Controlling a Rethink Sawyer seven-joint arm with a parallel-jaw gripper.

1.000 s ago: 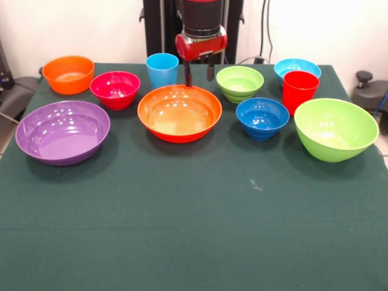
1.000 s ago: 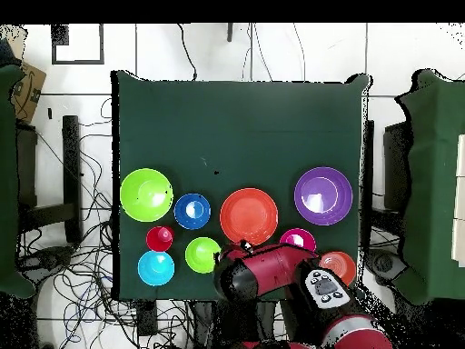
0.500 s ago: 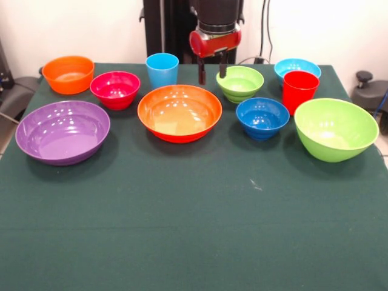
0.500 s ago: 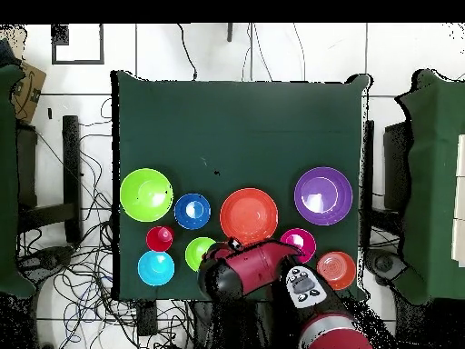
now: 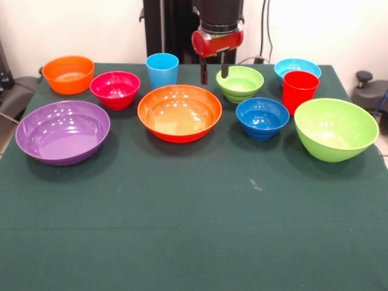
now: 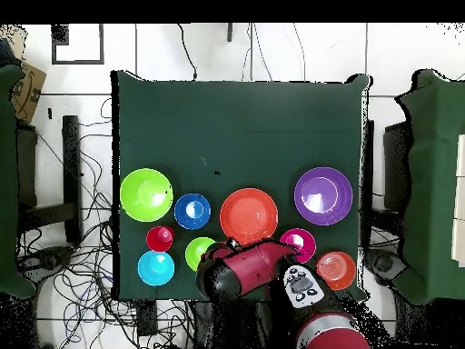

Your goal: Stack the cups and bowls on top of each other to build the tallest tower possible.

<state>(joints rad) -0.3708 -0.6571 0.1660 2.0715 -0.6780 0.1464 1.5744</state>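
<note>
Nothing stacked; every cup and bowl stood upright, mouth up, apart on the green table [image 5: 194, 230].

Front view: the gripper [image 5: 213, 73] hung spread and empty between the large orange bowl [image 5: 179, 113] and the small lime bowl [image 5: 240, 83]. No writing was readable. Overhead view: the arm [image 6: 263, 273] hid the light blue cup [image 5: 162, 70]; red cup [image 6: 160, 238] stood beside the light blue bowl [image 6: 155, 267].

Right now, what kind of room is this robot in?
Probably a robot lab. The red arm's gripper hangs over a green-covered table of plastic bowls, and loose cables sprawl over the tiled floor beside it.
</note>
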